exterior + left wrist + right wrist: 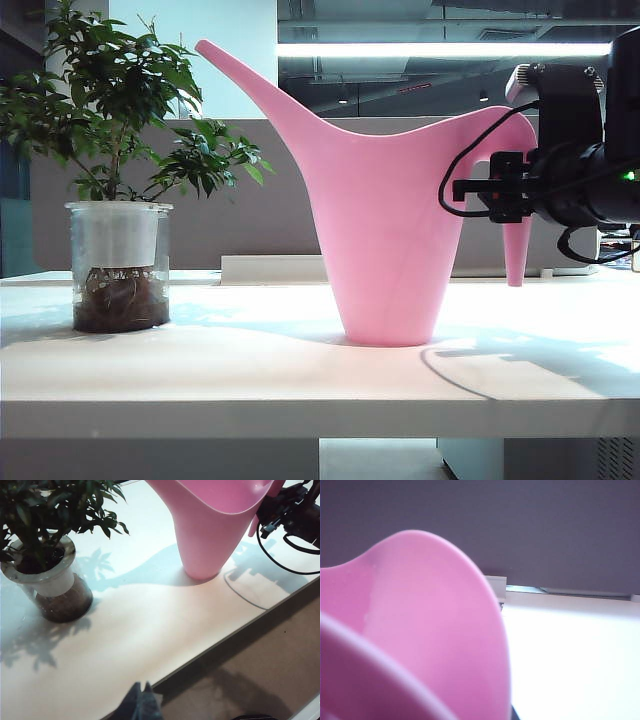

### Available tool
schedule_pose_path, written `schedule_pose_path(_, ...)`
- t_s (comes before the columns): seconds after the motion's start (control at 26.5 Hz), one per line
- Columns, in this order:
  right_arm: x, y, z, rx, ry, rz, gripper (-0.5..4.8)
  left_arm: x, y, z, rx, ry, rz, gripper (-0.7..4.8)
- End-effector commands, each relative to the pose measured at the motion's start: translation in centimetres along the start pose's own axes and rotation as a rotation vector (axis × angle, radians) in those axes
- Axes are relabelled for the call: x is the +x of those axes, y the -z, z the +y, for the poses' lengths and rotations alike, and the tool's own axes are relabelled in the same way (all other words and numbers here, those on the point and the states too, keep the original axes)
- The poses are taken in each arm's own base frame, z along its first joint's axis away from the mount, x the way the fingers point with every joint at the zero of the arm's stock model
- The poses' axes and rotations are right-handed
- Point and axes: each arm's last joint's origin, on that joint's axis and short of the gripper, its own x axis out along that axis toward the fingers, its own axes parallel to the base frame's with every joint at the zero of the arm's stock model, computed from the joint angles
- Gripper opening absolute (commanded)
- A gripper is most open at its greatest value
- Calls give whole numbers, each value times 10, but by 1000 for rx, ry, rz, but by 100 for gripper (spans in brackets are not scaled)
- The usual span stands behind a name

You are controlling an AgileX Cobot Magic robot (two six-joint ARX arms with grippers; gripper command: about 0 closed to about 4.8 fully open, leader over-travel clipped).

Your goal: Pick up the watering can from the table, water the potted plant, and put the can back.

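Note:
The pink watering can [385, 240] stands upright on the white table [250, 370], its long spout pointing up toward the potted plant [115, 110] at the far left. My right gripper [505, 190] reaches in from the right and is closed around the can's arched handle. In the right wrist view the can [420, 630] fills the lower left of the picture and hides the fingers. My left gripper [141, 686] hovers shut over the table's front edge, holding nothing, well away from the can [210, 535] and the plant [50, 575].
A grey divider panel [260, 220] runs behind the table. A black cable [455, 180] loops off the right wrist beside the handle. The table's front edge [225, 635] drops to brown floor [260, 670]. Bare tabletop lies between pot and can.

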Motion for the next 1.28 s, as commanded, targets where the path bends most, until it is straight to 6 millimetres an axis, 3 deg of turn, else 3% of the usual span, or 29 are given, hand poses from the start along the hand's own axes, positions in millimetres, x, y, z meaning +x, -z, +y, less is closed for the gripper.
schedule_pose_path(0.04, -7, 4, 1, -11, -5, 15, 188, -1, -1, 0, 9, -2, -13, -5)
schedule_pose_path(0.26, -24, 12, 0, -22, -13, 61, 332, -1, -1, 0, 9, -2, -13, -5)
schedule_pose_path(0.49, -58, 6, -2, -23, -4, 69, 339, -1, -1, 0, 9, -2, -13, -5)
schedule_pose_path(0.6, -79, 2, -2, -20, -19, 59, 285, -1, -1, 0, 9, -2, -13, -5)
schedule_pose_path(0.64, -87, 0, -2, -19, -27, 53, 234, -1, -1, 0, 9, -2, -13, -5)
schedule_pose_path(0.68, -99, -2, -3, -16, -36, 43, 139, -1, -1, 0, 9, -2, -13, -5)
schedule_pose_path(0.72, -104, -2, -4, -15, -41, 38, 90, -1, -1, 0, 9, -1, -13, -5)
schedule_pose_path(0.75, -115, -3, -5, -12, -56, 27, 8, -1, -1, 0, 9, -2, -13, -5)
schedule_pose_path(0.79, -124, -4, -7, -8, -66, 17, -6, -1, -1, 0, 9, -2, -13, -5)
schedule_pose_path(1.06, -127, -7, -1, -4, -131, 20, -6, -1, -1, 0, 9, -2, -13, -5)
schedule_pose_path(1.28, -144, -2, -4, -51, -146, 246, -5, -1, -1, 0, 9, -3, -14, -5)
